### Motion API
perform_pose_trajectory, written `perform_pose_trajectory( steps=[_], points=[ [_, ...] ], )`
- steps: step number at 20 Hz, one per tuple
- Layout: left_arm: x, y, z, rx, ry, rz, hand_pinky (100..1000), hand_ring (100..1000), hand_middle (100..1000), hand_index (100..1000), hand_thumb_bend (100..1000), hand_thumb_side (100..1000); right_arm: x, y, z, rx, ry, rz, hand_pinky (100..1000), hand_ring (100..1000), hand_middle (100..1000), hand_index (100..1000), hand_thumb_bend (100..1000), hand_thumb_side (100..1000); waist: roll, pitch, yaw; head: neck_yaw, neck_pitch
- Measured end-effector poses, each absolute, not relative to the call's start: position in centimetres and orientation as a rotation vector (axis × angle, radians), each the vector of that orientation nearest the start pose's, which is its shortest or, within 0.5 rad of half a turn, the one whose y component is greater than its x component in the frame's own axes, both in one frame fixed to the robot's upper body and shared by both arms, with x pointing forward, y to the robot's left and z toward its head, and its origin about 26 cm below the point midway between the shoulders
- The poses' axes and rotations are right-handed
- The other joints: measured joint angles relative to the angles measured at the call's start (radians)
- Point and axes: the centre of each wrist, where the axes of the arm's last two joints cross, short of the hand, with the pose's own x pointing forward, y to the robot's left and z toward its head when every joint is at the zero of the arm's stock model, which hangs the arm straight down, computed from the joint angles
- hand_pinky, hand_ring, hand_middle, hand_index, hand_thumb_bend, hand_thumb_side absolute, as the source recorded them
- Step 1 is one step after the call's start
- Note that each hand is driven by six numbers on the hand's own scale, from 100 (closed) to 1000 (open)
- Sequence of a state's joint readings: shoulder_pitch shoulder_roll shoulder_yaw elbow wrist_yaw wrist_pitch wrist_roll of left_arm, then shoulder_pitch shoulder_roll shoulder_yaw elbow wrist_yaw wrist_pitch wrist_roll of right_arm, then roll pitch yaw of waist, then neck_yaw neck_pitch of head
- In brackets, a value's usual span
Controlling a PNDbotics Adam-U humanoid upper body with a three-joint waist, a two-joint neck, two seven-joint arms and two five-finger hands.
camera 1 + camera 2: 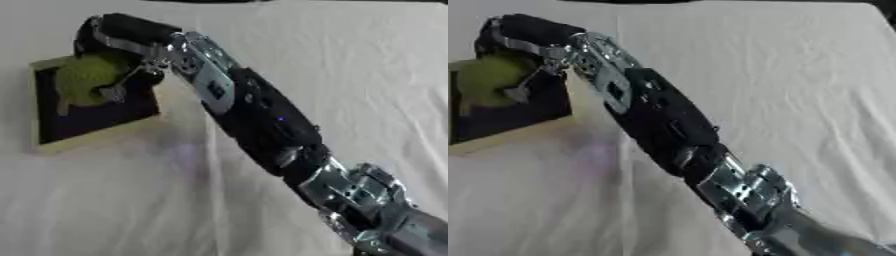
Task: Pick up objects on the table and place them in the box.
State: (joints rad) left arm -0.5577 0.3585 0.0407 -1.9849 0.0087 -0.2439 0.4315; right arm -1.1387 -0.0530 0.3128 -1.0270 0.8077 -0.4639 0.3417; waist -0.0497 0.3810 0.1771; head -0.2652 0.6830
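A shallow box (96,136) with a pale rim and a dark inside lies at the left of the white table. My right arm reaches across from the lower right. Its hand (118,35) hangs over the box with fingers curled round a round yellow-green object (86,77), which sits within the box's outline. I cannot tell whether the object touches the box floor. My left hand shows in neither view.
A white cloth (350,75) covers the table. My right forearm (254,115) lies diagonally across the middle of the view. The box's right rim (162,107) is close under the wrist.
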Motion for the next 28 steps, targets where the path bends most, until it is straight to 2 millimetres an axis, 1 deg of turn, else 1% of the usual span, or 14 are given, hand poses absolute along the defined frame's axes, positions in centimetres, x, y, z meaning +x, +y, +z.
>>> perform_pose_trajectory(
  steps=[1, 2, 3, 5, 8, 9, 10, 11, 16, 18, 19, 21, 24, 28],
  points=[
    [31.4, 24.8, 27.9, -0.281, 3.442, -0.183, 753, 788, 619, 713, 199, 519, 45.0, -4.6, 24.0, 0.487, 2.501, -2.255, 763, 740, 755, 804, 393, 100, 0.0, 0.0, -0.001, 0.0, 0.0],
    [31.4, 24.8, 27.9, -0.281, 3.442, -0.183, 753, 788, 619, 713, 197, 521, 45.0, -4.6, 23.8, 0.498, 2.476, -2.272, 779, 774, 798, 842, 429, 132, 0.0, 0.0, -0.003, 0.001, 0.0],
    [31.4, 24.8, 27.9, -0.281, 3.442, -0.182, 753, 788, 619, 713, 196, 521, 45.0, -4.7, 23.6, 0.509, 2.454, -2.287, 781, 779, 803, 846, 433, 142, 0.0, 0.0, -0.005, 0.001, 0.0],
    [31.4, 24.8, 27.9, -0.281, 3.443, -0.181, 753, 789, 619, 713, 196, 522, 45.1, -5.0, 23.4, 0.537, 2.426, -2.299, 799, 812, 839, 879, 455, 232, 0.001, 0.0, -0.007, 0.004, 0.0],
    [31.4, 24.8, 27.9, -0.282, 3.446, -0.178, 753, 789, 619, 713, 194, 523, 45.1, -5.4, 23.3, 0.585, 2.41, -2.28, 809, 825, 849, 889, 456, 259, 0.002, 0.0, -0.012, 0.008, 0.0],
    [31.4, 24.8, 27.8, -0.283, 3.447, -0.178, 752, 790, 619, 713, 192, 526, 45.1, -5.5, 23.5, 0.604, 2.406, -2.262, 811, 825, 848, 894, 441, 259, 0.003, 0.0, -0.012, 0.008, 0.0],
    [31.4, 24.9, 27.8, -0.284, 3.448, -0.178, 752, 790, 619, 713, 191, 528, 45.1, -5.6, 23.7, 0.625, 2.407, -2.237, 812, 822, 849, 895, 288, 350, 0.004, 0.0, -0.014, 0.008, 0.0],
    [31.4, 24.9, 27.8, -0.285, 3.449, -0.178, 752, 791, 619, 713, 190, 529, 45.0, -5.7, 24.1, 0.646, 2.415, -2.202, 812, 821, 845, 895, 424, 242, 0.004, 0.0, -0.017, 0.008, 0.0],
    [31.4, 24.9, 27.5, -0.294, 3.459, -0.177, 752, 791, 619, 713, 189, 529, 44.1, -5.9, 26.7, 0.705, 2.527, -1.972, 814, 816, 841, 893, 405, 223, 0.004, 0.0, -0.021, 0.003, 0.0],
    [31.4, 24.9, 27.5, -0.294, 3.459, -0.177, 752, 791, 619, 713, 189, 529, 43.9, -5.9, 27.1, 0.705, 2.561, -1.915, 814, 816, 841, 893, 405, 223, 0.004, 0.0, -0.021, 0.0, 0.0],
    [31.4, 25.0, 27.5, -0.295, 3.46, -0.177, 752, 791, 619, 713, 188, 529, 43.8, -5.9, 27.2, 0.705, 2.574, -1.896, 818, 810, 836, 894, 374, 197, 0.005, -0.001, -0.023, -0.001, 0.001],
    [31.4, 25.1, 27.2, -0.306, 3.47, -0.179, 752, 791, 619, 713, 189, 529, 43.7, -6.1, 28.4, 0.715, 2.595, -1.825, 819, 809, 835, 893, 381, 177, 0.006, -0.01, -0.037, 0.0, 0.002],
    [31.3, 25.4, 26.7, -0.332, 3.483, -0.18, 752, 792, 619, 713, 186, 531, 43.3, -8.3, 31.3, 0.77, 2.634, -1.649, 816, 801, 819, 890, 336, 172, 0.004, -0.025, -0.054, 0.012, 0.007],
    [31.2, 26.0, 26.3, -0.395, 3.494, -0.168, 751, 793, 619, 713, 181, 533, 42.5, -12.2, 32.6, 0.846, 2.684, -1.485, 818, 794, 808, 882, 301, 154, -0.002, -0.032, -0.078, 0.054, 0.014]
  ],
)
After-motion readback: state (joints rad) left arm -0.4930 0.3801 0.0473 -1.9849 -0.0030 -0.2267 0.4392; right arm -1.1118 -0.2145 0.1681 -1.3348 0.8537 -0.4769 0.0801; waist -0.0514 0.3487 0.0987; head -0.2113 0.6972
